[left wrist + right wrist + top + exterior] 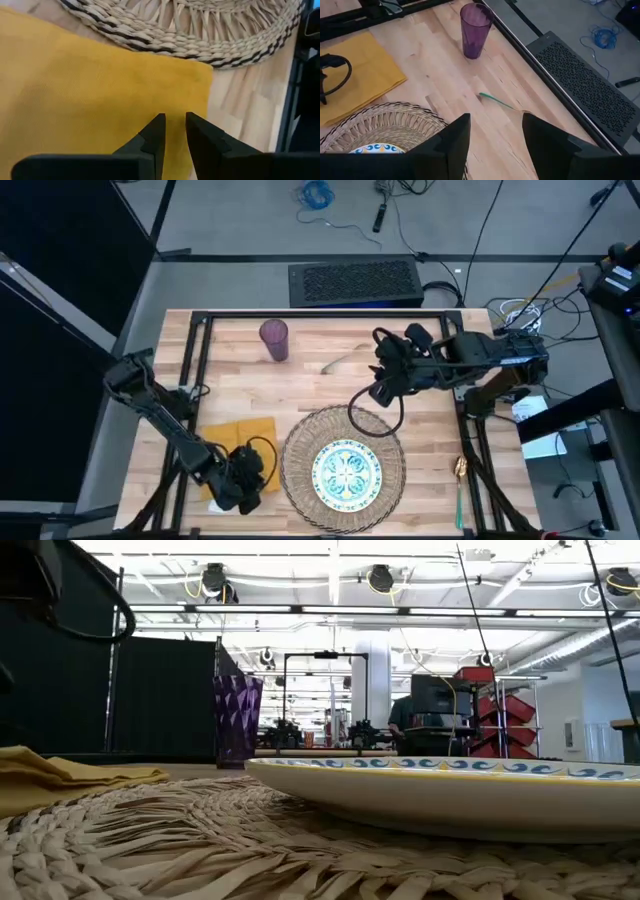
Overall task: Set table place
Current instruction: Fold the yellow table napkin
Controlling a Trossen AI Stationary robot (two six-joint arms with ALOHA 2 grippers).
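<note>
1. From my station I look down on the wooden bench point(300, 385), grey floor and loose cables beyond it; the level camera sees a bright, open workshop behind.
2. Done, as I judge it: the woven mat point(343, 468) lies near the front edge, and the patterned plate point(348, 472) sits centred on it.
3. The yellow napkin point(240, 442) lies flat just beside the mat on the left arm's side, its corner close to the mat's rim.
4. The left end effector point(174, 134) hovers low over that napkin, fingers a narrow slit apart and gripping nothing. I read this as placing or straightening the cloth.
5. The right end effector point(495, 136) hangs above the mat's far edge, fingers wide apart and empty.
6. Left to do, by my reading: the purple tumbler point(274, 339) stands well apart near the far edge.
7. A piece of cutlery with a green handle point(496, 100) lies on bare wood between tumbler and mat.
8. A gold, teal-handled spoon point(460, 484) lies by the right front corner, apart from the mat.
</note>
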